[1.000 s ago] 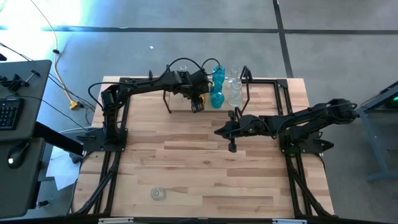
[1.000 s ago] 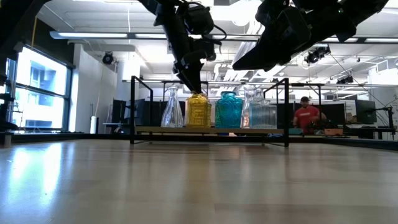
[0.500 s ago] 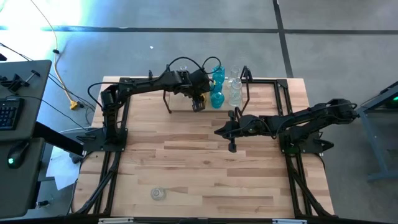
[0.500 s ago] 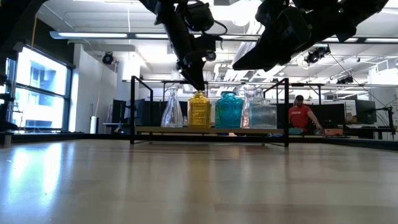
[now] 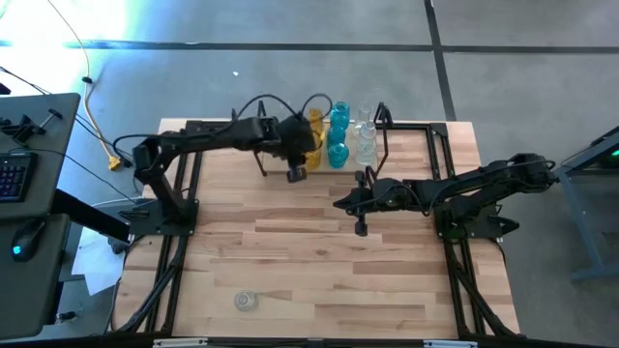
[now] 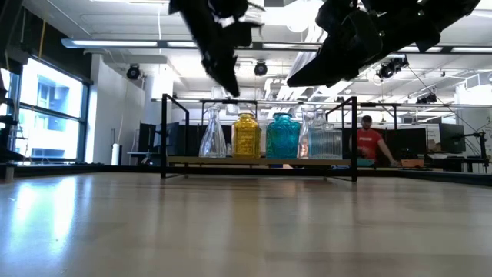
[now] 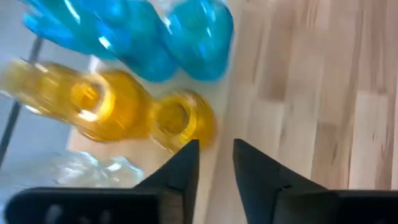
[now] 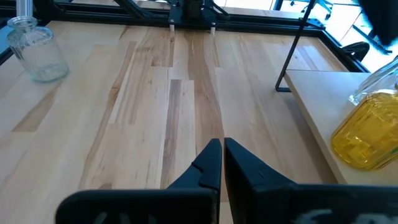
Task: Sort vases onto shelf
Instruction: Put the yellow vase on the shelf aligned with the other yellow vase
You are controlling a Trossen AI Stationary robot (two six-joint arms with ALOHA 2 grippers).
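Left gripper (image 5: pixel 295 174), upper centre, jaws narrow and empty beside the amber vase (image 5: pixel 313 129); swinging could topple it off the shelf (image 6: pixel 192 161). Right gripper (image 5: pixel 362 230) shut, idle mid-frame.

table (image 5: pixel 319 261): wooden | person (image 6: pixel 372 144): red top, far background | keyboard (image 5: pixel 14 176): probably, beside table

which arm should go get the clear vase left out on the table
Probably the left: the clear vase stands on the left half of the table. Left gripper is empty beside the shelf; right gripper is shut mid-table.
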